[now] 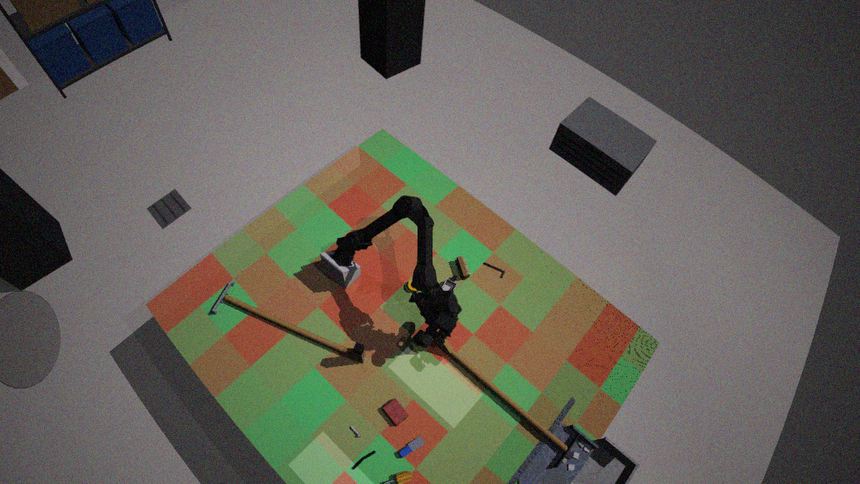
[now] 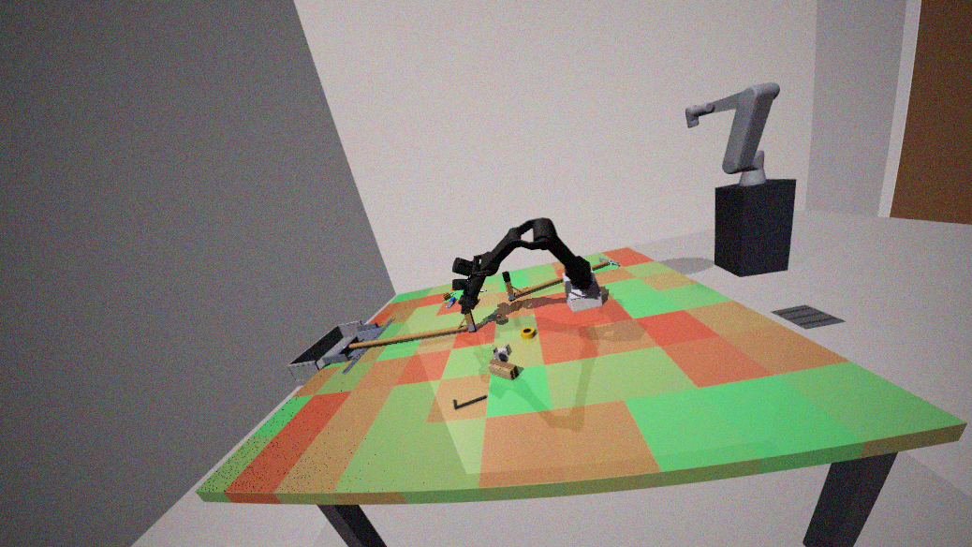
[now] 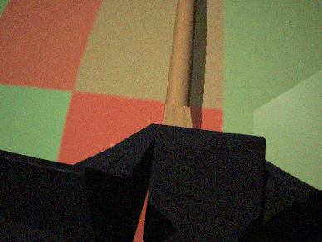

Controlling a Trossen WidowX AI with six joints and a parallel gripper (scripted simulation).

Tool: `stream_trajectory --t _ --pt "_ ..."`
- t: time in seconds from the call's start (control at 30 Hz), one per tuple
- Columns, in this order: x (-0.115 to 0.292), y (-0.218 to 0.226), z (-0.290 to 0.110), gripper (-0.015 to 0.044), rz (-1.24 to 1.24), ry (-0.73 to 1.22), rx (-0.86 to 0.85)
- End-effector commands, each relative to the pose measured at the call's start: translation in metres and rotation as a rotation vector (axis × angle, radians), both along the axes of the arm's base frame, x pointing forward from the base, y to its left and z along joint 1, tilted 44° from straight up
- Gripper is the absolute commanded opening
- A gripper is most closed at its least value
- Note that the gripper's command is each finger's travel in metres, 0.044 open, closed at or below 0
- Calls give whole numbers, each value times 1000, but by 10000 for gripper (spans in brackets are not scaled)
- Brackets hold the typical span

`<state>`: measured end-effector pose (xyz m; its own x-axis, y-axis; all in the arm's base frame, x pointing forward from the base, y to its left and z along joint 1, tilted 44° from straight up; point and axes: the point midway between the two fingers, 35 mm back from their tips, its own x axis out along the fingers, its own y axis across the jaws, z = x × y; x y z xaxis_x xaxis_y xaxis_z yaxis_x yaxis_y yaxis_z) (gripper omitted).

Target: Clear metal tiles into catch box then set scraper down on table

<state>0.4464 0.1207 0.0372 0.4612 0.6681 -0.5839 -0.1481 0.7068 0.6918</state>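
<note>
My gripper is shut on the near end of the long scraper's wooden handle. The handle runs low over the table to the steel bench plate at the table's corner. The scraper's grey blade stands across the plate near its far end. Several small pale metal tiles lie just beyond the blade, by the dark catch box. I cannot tell whether they are on the plate or in the box.
A second long-handled tool lies on the arm's other side. A yellow ring, a wooden block and a hex key lie near the arm. A red block and small tools lie beside the handle.
</note>
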Motion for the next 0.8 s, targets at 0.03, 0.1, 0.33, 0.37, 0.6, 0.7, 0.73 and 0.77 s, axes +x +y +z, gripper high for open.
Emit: stream_trajectory --t 0.03,0.1,0.33,0.37,0.6,0.7,0.73,0.77 --pt "12 0 4 0 -8 -12 -1" --pt "15 1 4 0 -8 -12 -1" --pt "26 3 4 0 -8 -13 -1" --pt "27 3 4 0 -8 -13 -1" --pt "38 6 4 0 -8 -13 0" --pt "42 6 4 0 -8 -13 0" --pt "44 7 4 0 -8 -13 0" --pt "45 7 4 0 -8 -14 0"
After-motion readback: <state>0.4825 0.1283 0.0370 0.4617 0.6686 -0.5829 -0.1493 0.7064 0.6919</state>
